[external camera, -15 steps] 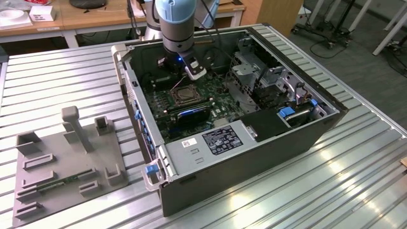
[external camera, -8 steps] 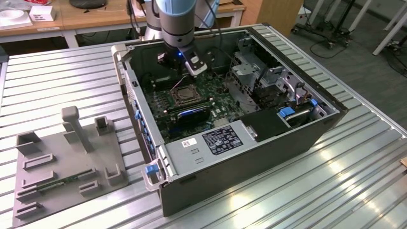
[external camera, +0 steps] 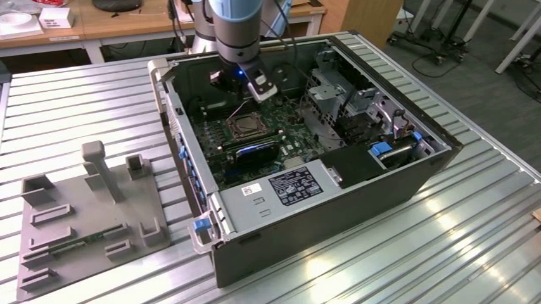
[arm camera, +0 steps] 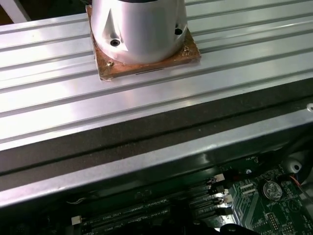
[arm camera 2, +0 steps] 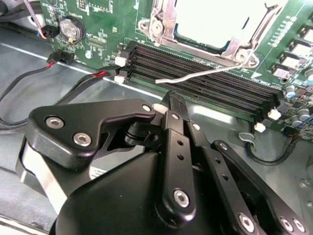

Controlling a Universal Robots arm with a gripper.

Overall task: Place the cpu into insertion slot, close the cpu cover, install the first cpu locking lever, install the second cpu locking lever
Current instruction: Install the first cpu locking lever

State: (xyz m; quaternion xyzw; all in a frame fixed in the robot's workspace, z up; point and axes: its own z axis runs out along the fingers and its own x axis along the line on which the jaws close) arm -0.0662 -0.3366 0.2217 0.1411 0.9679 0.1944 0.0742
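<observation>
The exterior view looks steeply down from high up on the open computer case (external camera: pixel 338 202) and the ribbed aluminium table (external camera: pixel 85 107), far enough off to take in the whole case. The second wrist view sits close behind the gripper (arm camera 2: pixel 168 100) and faces along it onto the motherboard (arm camera 2: pixel 102 29). The first wrist view faces across the case wall (arm camera: pixel 146 161) toward the arm's base flange (arm camera: pixel 142 29). Both wrist views share the coin battery (arm camera 2: pixel 71 28) (arm camera: pixel 272 190) and the memory slots (arm camera 2: pixel 205 81) (arm camera: pixel 127 215).

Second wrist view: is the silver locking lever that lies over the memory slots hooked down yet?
No, the locking lever juts free across the memory slots, its bent end held by nothing.
</observation>
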